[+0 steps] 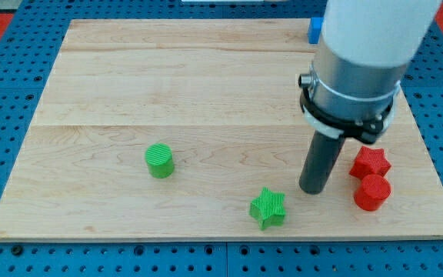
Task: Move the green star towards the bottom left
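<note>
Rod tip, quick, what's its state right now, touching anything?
My tip: no gripper, holding nothing; up-right of the green star, left of the red blocks, touching neither.

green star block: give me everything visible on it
The green star is a small bright green block with a ribbed, layered-looking surface, like printed plastic. It lies flat on the wooden board near the view's bottom edge, slightly right of centre, points intact as far as visible. Nothing touches it: my tip sits up and to its right with a small gap, the green cylinder lies well to its left, and the red star and red cylinder are farther right.
</note>
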Motion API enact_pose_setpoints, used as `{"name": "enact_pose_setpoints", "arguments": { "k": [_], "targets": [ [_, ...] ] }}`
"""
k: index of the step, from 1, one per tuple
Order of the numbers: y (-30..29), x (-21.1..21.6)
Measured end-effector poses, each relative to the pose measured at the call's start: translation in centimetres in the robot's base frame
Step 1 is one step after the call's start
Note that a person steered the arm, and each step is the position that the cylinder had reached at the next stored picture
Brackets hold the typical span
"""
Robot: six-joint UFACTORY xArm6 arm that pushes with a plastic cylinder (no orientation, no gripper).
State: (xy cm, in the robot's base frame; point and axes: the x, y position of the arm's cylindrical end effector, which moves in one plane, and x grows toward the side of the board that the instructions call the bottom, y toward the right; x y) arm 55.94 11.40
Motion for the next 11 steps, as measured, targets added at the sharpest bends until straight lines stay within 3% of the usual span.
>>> {"name": "enact_pose_setpoints", "arguments": {
  "k": [2,4,6,9,11],
  "targets": [
    [-7.0,3.4],
    [-14.8,3.4],
    [-16.2,5.9],
    [-18.1,1.3],
    [-26.6,0.6]
  ]
}}
